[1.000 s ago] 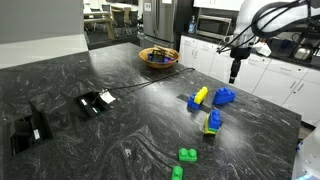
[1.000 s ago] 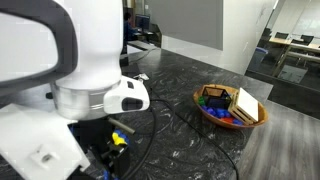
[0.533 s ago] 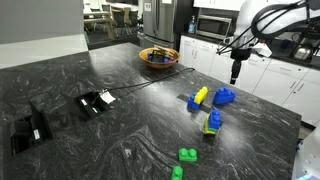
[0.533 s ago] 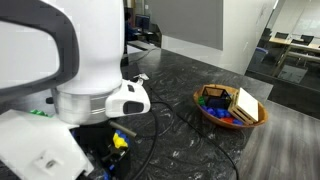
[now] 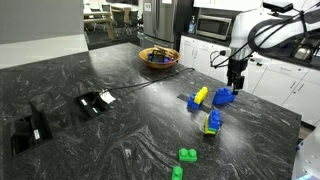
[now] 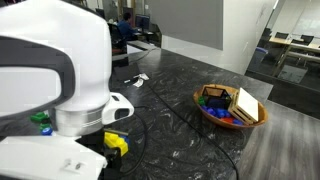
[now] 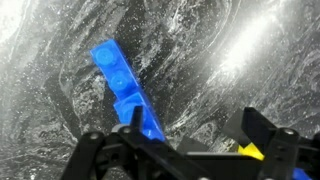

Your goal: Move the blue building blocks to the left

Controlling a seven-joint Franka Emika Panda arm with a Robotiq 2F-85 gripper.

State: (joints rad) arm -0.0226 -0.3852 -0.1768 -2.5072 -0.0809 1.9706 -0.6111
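Observation:
The blue building blocks sit on the black stone counter near its far right edge. My gripper hangs just above and behind them, fingers pointing down. In the wrist view the gripper is open and empty. A studded blue brick piece lies under its left finger, and a bit of yellow shows by the right finger. The blocks are hidden behind the robot body in an exterior view.
A blue brick joined to a yellow brick lies just left of the blue blocks. A blue brick with yellow-green pieces and green bricks lie nearer. There is also a bowl of toys, and black devices.
My gripper has come down and moved slightly left, from well above the counter to just over the blue blocks. The blocks have not moved.

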